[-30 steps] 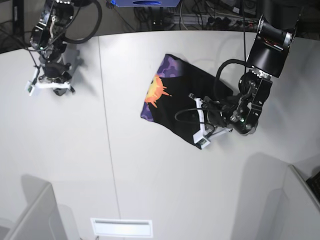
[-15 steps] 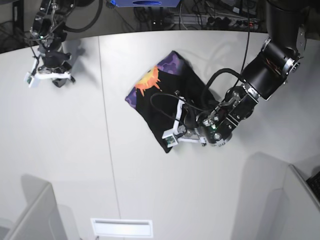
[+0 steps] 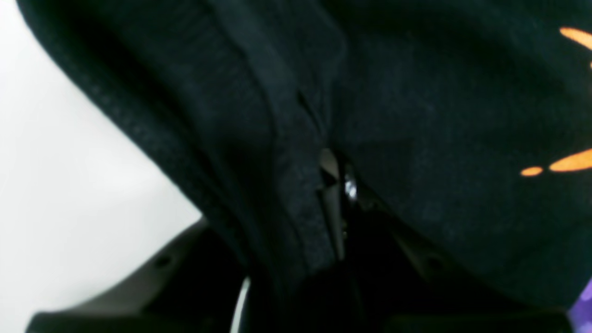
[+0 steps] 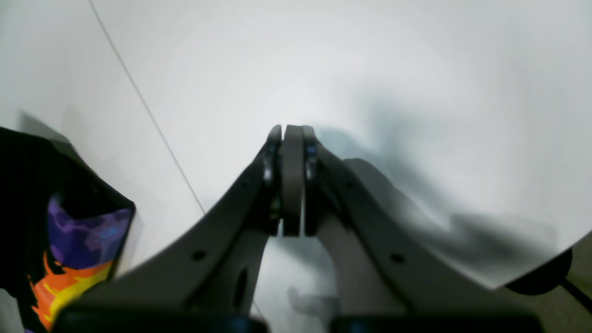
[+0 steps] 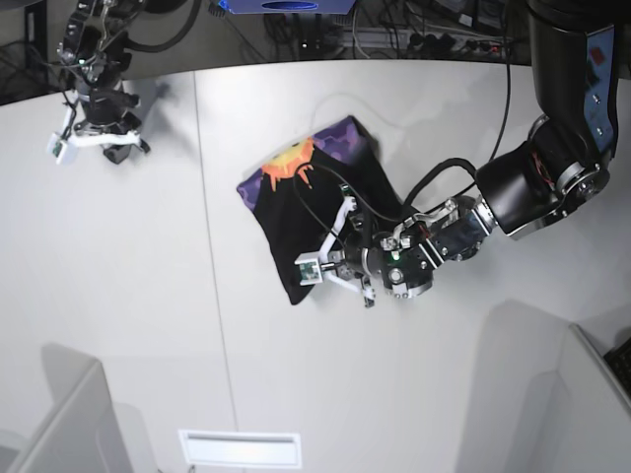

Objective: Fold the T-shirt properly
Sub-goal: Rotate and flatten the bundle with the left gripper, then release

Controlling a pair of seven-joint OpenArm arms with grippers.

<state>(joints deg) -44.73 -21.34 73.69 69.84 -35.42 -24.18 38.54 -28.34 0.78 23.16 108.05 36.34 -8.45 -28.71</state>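
The black T-shirt (image 5: 315, 202) lies folded into a small bundle mid-table, with its orange sun and purple print (image 5: 296, 158) facing up at the far-left end. My left gripper (image 5: 317, 246) is at the bundle's near corner, shut on the cloth. In the left wrist view the black T-shirt (image 3: 416, 115) fills the frame over the fingers (image 3: 330, 203), with orange flecks of print (image 3: 571, 161) at the right. My right gripper (image 5: 102, 148) is at the far left of the table, shut and empty (image 4: 292, 138). A corner of the T-shirt (image 4: 69, 240) shows at its lower left.
The white table (image 5: 148, 315) has a thin seam (image 5: 212, 256) running front to back, just left of the shirt. Cables and equipment (image 5: 394, 30) lie beyond the far edge. Grey panels (image 5: 69, 424) stand at the front corners.
My left gripper has dragged the shirt's near corner leftward, and the bundle has shifted and turned with it. The right arm has drifted slightly toward the far edge.
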